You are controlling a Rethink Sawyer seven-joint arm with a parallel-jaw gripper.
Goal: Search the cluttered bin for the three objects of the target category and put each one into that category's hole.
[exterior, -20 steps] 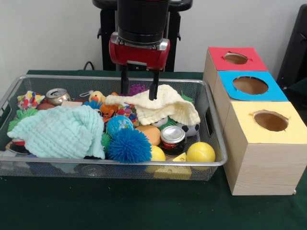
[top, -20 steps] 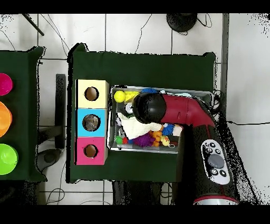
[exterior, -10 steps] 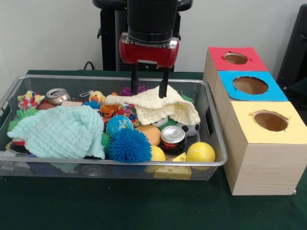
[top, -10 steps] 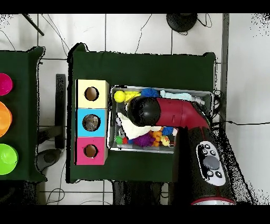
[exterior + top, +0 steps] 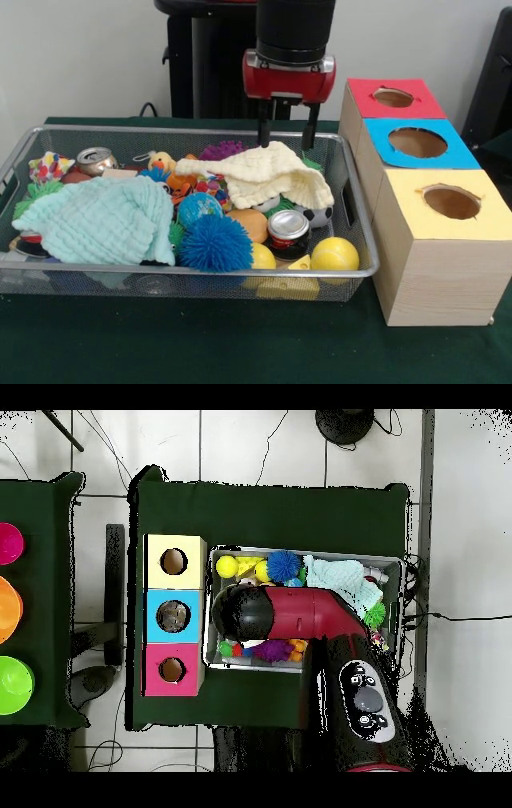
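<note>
Jaws apart above mesh bin (cluttered)

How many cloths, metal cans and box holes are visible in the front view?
Cloths: 2, the mint cloth and the pale yellow cloth
Metal cans: 2, the silver can and the red-labelled can
Holes: 3, the red-surround hole, the blue-surround hole, the yellow-surround hole
Total: 7
</note>
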